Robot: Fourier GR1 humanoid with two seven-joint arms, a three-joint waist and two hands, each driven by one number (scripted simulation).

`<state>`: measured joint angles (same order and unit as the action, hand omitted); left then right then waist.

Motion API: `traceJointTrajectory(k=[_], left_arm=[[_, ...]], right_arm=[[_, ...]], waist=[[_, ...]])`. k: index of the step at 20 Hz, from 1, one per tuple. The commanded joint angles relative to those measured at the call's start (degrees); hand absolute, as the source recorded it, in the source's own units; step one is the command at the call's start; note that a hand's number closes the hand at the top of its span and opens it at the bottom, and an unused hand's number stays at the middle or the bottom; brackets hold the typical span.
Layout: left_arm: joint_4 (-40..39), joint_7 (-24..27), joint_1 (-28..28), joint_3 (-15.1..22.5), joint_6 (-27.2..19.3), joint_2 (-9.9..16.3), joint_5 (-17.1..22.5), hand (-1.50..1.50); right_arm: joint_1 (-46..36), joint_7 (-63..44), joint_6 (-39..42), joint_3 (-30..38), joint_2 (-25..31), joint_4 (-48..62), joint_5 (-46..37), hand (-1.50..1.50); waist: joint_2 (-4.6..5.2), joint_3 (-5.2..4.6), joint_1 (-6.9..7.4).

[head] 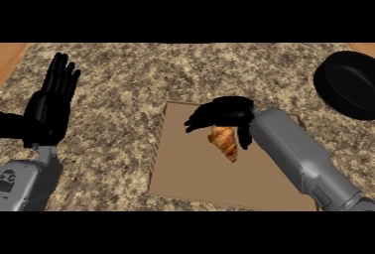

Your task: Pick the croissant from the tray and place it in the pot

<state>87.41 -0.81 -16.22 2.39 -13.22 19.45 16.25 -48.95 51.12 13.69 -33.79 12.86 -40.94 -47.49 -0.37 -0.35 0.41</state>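
Golden-brown flaky croissant (224, 143) over the flat brown tray (190, 173), long axis running toward me, top end under my open black right hand (223, 113). Black round pot (348, 84) well right of tray. Black left hand (51, 101) flat, fingers up, left of tray.

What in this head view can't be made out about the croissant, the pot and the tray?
- Croissant: upper end hidden under the open right hand above it.
- Pot: right part cut off by the view's edge.
- Tray: right side covered by the right forearm.
- Left hand: rests open at the left.
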Motion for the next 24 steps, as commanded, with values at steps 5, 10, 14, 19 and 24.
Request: traceJointTrajectory(k=[5, 10, 14, 19, 24], left_arm=[[-2.4, 1.4, -0.1, -0.9, 0.8, -1.9, -0.6, 0.0], [0.1, 0.9, 1.9, -0.4, 1.8, -2.1, -1.0, 0.0], [0.7, -0.8, -0.4, -0.9, 0.0, -2.7, -2.0, 0.0], [-2.6, 1.3, -0.6, -1.6, 1.5, -2.7, -2.6, 0.0], [-0.9, -0.1, -0.4, -2.1, 1.5, -1.4, -2.0, 0.0]], right_arm=[[4.6, 5.7, -4.6, -1.5, -3.7, -3.5, -3.0, 1.5], [6.6, 6.7, -8.6, -0.7, -4.7, -2.1, -5.0, 1.5], [8.9, 5.1, -8.6, 2.0, -2.5, -7.5, -5.1, 1.5], [8.5, 2.9, -7.7, 8.6, -0.3, -13.9, -2.4, 1.5], [2.6, -28.9, -10.4, 23.4, -0.7, -5.5, -1.4, 1.5]], waist=[[0.46, 0.35, -0.28], [0.52, 0.37, 0.2], [0.34, 0.37, -0.41], [0.36, 0.35, -0.7], [0.36, 0.13, -0.71]])
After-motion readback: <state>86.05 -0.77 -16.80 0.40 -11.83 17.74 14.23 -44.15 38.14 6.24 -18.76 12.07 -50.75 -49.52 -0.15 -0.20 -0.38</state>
